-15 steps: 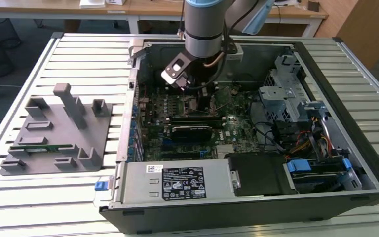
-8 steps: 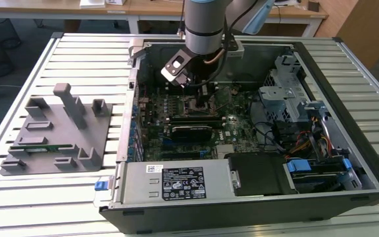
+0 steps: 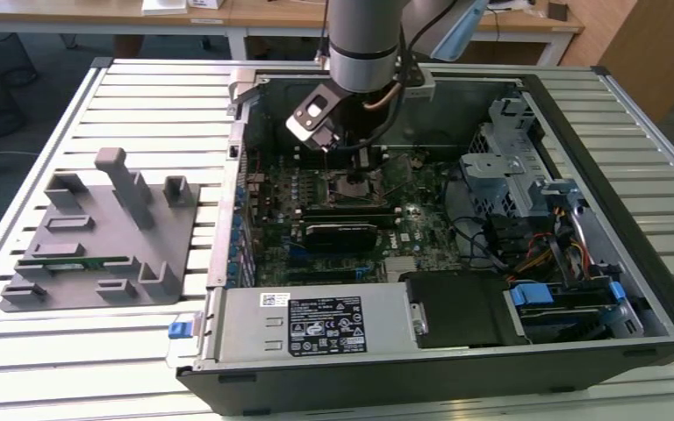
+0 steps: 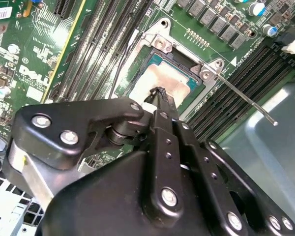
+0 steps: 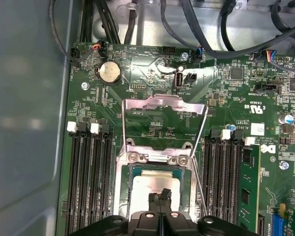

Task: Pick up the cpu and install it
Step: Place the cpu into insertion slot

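The cpu (image 5: 155, 181) is a silvery-grey square with a pale rim, lying flat in the open socket frame (image 5: 120, 187) on the green motherboard (image 5: 137, 73). It also shows in the second wrist view, cpu (image 4: 173, 81). My gripper (image 5: 160, 197) hangs directly over it with its two black fingers pressed together and nothing between them. The tips sit at or just above the cpu's metal top. In the second wrist view the gripper (image 4: 160, 93) points down at the chip's middle. In the exterior view the gripper (image 3: 354, 171) reaches into the computer case (image 3: 618, 263).
The socket's metal load plate (image 5: 164, 105) is flipped up and its thin lever (image 4: 246, 101) stands free. Memory slots (image 5: 86, 182) flank the socket. Outside the case, a grey fixture tray (image 3: 103, 237) carries a green memory stick (image 3: 74, 260). Cables and a drive cage (image 3: 512, 175) crowd the case.
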Robot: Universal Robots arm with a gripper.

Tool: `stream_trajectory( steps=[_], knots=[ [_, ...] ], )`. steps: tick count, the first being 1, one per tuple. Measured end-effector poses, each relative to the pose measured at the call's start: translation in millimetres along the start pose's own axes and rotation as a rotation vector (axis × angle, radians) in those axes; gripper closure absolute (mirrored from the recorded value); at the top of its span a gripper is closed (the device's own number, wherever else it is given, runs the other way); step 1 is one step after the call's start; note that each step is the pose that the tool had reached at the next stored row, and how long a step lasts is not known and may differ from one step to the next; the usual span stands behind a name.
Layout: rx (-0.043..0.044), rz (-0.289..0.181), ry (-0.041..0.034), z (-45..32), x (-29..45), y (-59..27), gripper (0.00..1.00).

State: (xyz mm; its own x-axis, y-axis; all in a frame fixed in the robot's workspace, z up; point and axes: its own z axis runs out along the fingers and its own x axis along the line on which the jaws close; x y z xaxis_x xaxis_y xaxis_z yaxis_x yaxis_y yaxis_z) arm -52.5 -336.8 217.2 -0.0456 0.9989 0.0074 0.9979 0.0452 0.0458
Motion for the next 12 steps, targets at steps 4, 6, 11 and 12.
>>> stream_trajectory(
  steps=[4, 6, 11, 12],
  knots=[
    [0.0, 0.0, 0.0, -1.9, 0.0, 0.1, 0.89],
    [0.0, 0.0, -0.0001, -3.0, 0.0, 0.1, 0.89],
    [0.0, 0.0, -0.0003, -5.3, 0.1, 0.3, 0.89],
    [0.0001, 0.0, -0.0004, -5.9, 0.0, 0.3, 0.89]
  ],
)
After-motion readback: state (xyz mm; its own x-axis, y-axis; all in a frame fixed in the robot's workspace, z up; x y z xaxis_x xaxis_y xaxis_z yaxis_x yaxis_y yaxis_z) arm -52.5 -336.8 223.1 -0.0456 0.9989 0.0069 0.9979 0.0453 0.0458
